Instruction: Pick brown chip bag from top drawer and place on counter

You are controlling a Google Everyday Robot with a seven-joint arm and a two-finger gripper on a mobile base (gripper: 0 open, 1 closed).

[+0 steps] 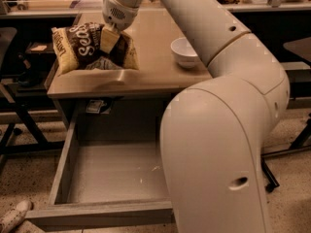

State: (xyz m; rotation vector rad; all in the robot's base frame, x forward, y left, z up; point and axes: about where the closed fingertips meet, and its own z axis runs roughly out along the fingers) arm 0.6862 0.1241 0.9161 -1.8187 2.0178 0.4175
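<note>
Nearest, the R side of the view is filled by the cream arm (218, 144); its fat lower link is seen in front of the drawer's R half. The drawer (114, 174) is pulled out toward the camera, and its grey bottom is in view w/ a few pale specks. A white shoe-like obj. (13, 216) is seen on the speckled floor (29, 178) by the drawer's L front corner. Just under the counter edge, above the drawer's back L, a small pale tag (95, 106) is seen; its text can't be read.

Beyond that, the counter (155, 74) is seen, beige & glossy. The bag (77, 50) is on its L part, stood up & tilted, w/ its lower edge touching the top & the "Sea" script turned to the camera. The gripper (111, 39) is at the bag's upper R, hung down from the arm's wrist. The jaws are closed on the bag: 1 cream finger (108, 41) is laid across the front face, the other is hidden behind. 1 white bowl (183, 52) is set on the counter's R part, well apart from the bag & partly covered by the arm. Farthest back, a long table (252, 6) w/ clutter is seen.
</note>
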